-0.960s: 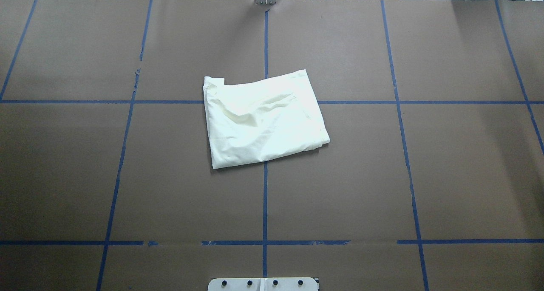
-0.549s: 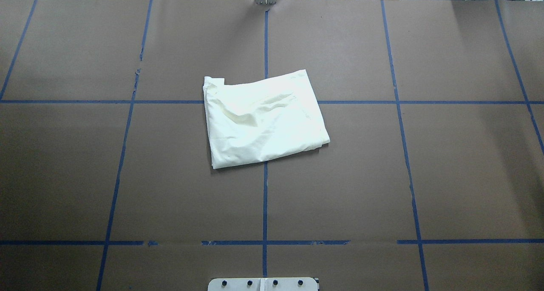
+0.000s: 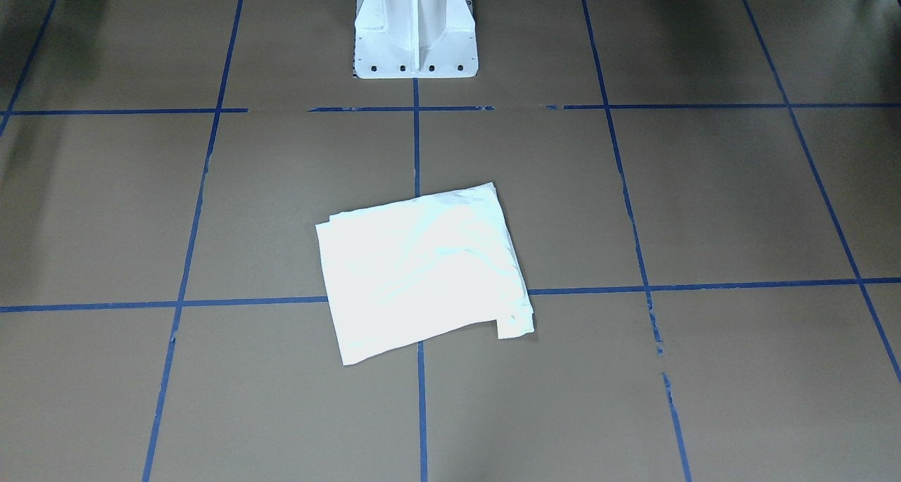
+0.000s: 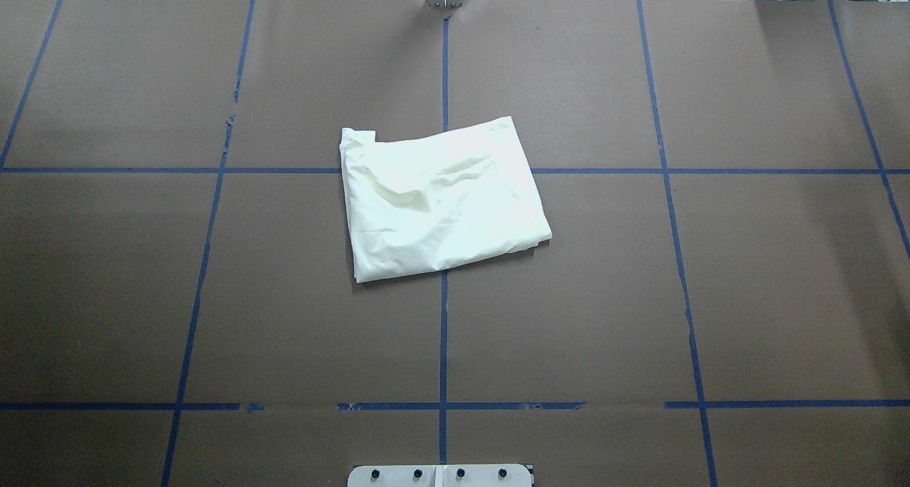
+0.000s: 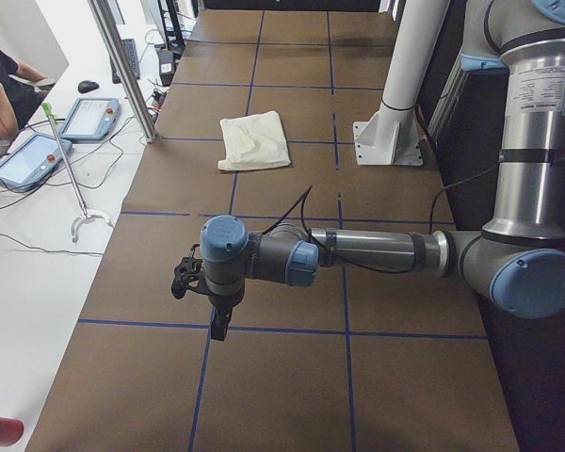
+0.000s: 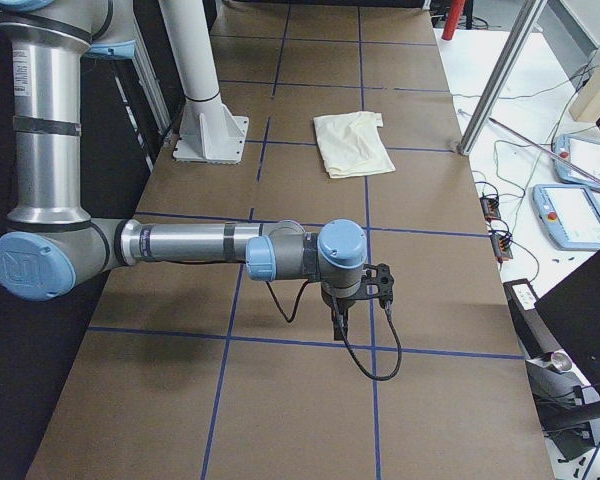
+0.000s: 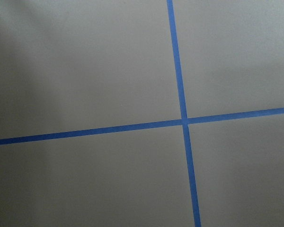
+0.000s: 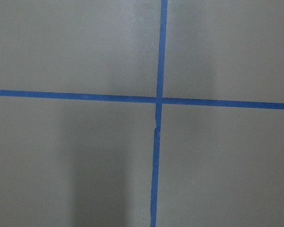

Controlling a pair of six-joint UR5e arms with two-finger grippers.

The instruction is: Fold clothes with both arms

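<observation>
The clothes (image 4: pixel 441 199) are one cream-white shirt, folded into a rough rectangle with the plain side up, at the middle of the brown table; it also shows in the other views (image 3: pixel 422 271) (image 5: pixel 254 141) (image 6: pixel 352 143). No gripper touches it. My left gripper (image 5: pixel 218 322) hangs over the table's left end, far from the shirt, and shows only in the exterior left view. My right gripper (image 6: pixel 338 322) hangs over the right end and shows only in the exterior right view. I cannot tell whether either is open or shut. Both wrist views show only bare table and blue tape.
The white pedestal base (image 3: pixel 415 32) stands at the robot's edge of the table, behind the shirt. Blue tape lines (image 4: pixel 443 330) grid the brown cover. Beside the table are teach pendants (image 5: pixel 28 160) (image 6: pixel 570 215), a metal post (image 5: pixel 122 66) and a seated person (image 5: pixel 0 85).
</observation>
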